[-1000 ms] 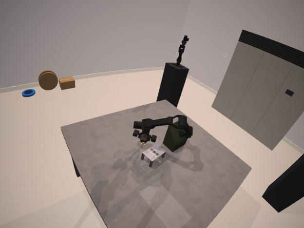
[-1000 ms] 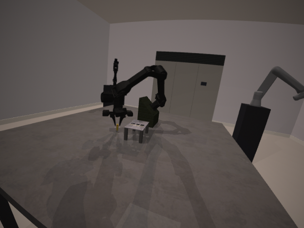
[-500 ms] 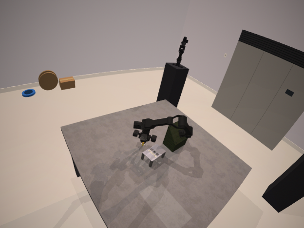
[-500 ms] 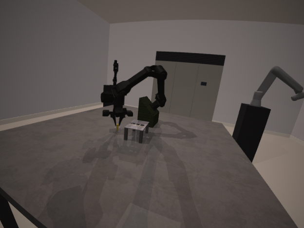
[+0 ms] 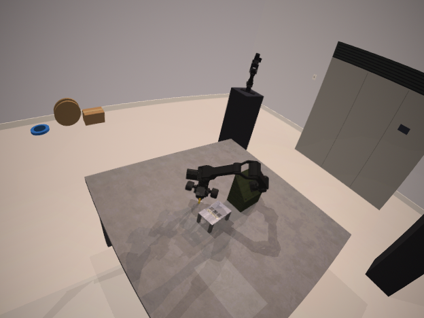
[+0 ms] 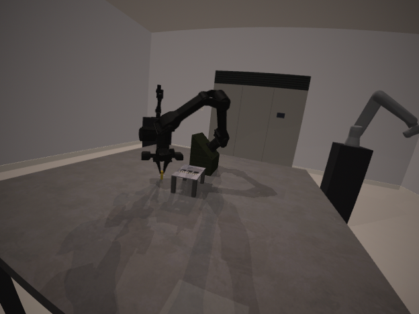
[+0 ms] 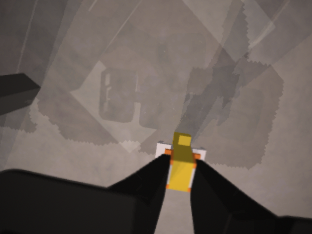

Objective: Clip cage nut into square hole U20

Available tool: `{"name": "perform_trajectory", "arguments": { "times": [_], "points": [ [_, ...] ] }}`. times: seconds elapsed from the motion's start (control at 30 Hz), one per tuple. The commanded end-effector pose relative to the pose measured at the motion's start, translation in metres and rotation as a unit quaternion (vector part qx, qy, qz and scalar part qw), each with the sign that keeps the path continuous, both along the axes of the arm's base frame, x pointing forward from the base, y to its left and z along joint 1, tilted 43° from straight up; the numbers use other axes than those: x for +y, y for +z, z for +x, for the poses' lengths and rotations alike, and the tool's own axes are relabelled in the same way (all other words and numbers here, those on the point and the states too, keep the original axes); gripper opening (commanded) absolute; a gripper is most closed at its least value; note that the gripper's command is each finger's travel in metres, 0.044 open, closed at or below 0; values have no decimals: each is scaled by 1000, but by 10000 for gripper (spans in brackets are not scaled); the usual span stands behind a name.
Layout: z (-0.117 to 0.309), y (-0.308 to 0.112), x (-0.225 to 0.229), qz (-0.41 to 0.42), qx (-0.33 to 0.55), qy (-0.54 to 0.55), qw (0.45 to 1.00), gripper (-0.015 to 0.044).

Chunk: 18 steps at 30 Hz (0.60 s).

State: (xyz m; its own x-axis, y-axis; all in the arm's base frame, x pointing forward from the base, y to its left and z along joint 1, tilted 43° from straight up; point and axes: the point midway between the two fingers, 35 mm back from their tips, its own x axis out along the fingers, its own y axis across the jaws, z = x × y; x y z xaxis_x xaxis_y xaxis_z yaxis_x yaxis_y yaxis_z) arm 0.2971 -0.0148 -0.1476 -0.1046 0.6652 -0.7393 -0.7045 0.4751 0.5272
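Note:
The cage nut (image 5: 199,201) (image 6: 161,175) (image 7: 181,175) has a yellow body with white flanges and small orange parts. My gripper (image 5: 200,198) (image 6: 162,171) (image 7: 180,164) points down and is shut on it, one dark fingertip against each side. The nut hangs upright below the fingertips; its exact height over the table is hard to tell. The rail plate (image 5: 221,215) (image 6: 199,168) is a pale plate on short dark legs, with several square holes and small markings too small to read. The gripper and nut are beside the plate, to its left in the top and exterior views. The plate is outside the wrist view.
The dark green wedge-shaped base (image 5: 242,194) (image 6: 202,155) under my arm stands behind the plate. The grey table (image 5: 143,191) (image 6: 270,256) carries arm shadows. Black pedestals (image 5: 240,117) (image 6: 345,178) with other arms stand beyond its edges.

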Motion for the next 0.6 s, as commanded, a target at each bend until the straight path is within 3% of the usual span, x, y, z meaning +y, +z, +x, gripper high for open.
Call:
{"name": "perform_trajectory", "arguments": {
  "times": [0.0,0.57],
  "points": [
    [0,0,0,0,0,0,1000,36],
    [0,0,1,2,1,-3,1000,36]
  ]
}}
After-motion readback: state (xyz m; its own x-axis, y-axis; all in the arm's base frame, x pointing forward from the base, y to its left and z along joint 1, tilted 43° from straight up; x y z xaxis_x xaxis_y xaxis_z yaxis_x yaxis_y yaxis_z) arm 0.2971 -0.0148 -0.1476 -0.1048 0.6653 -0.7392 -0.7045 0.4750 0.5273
